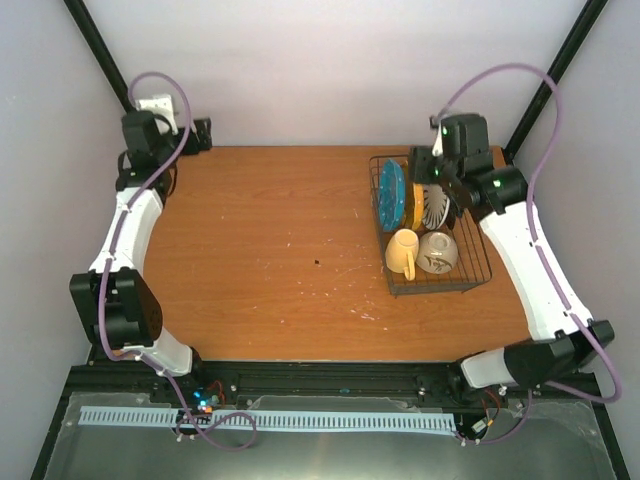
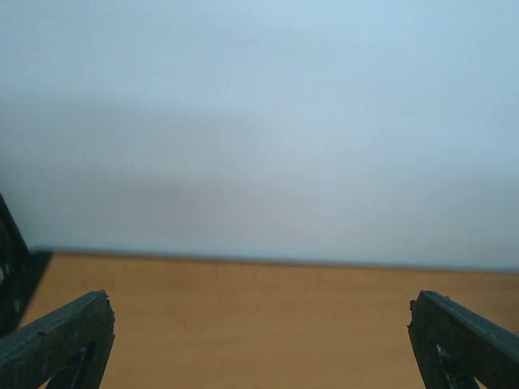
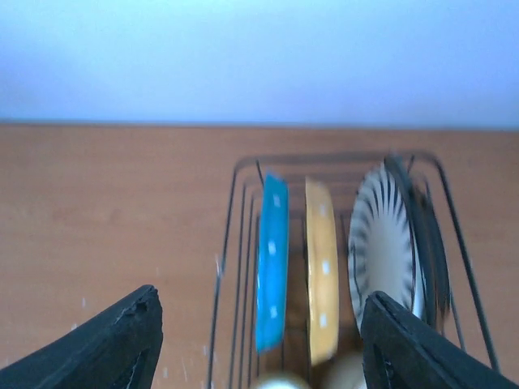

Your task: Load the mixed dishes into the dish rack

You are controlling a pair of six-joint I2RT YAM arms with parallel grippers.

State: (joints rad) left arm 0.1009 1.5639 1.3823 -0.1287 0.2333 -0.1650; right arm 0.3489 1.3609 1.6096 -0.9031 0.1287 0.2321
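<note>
The dark wire dish rack (image 1: 478,272) sits at the table's right side. In it stand on edge the teal dotted plate (image 1: 391,196), the orange-yellow plate (image 1: 414,204) and the striped-rim plate (image 1: 434,207). The yellow mug (image 1: 402,252) and the cream bowl (image 1: 438,252) lie at its near end. In the right wrist view the teal plate (image 3: 272,261), orange-yellow plate (image 3: 322,267) and striped plate (image 3: 383,243) stand in the rack (image 3: 229,243). My right gripper (image 3: 261,344) is open and empty above the rack's far end. My left gripper (image 2: 259,340) is open and empty at the far left corner.
A white box (image 1: 160,104) and a black bracket (image 1: 203,133) at the far left corner are parts of the left arm's hand. The black frame posts (image 1: 100,45) rise at both back corners. The wall stands close behind the table.
</note>
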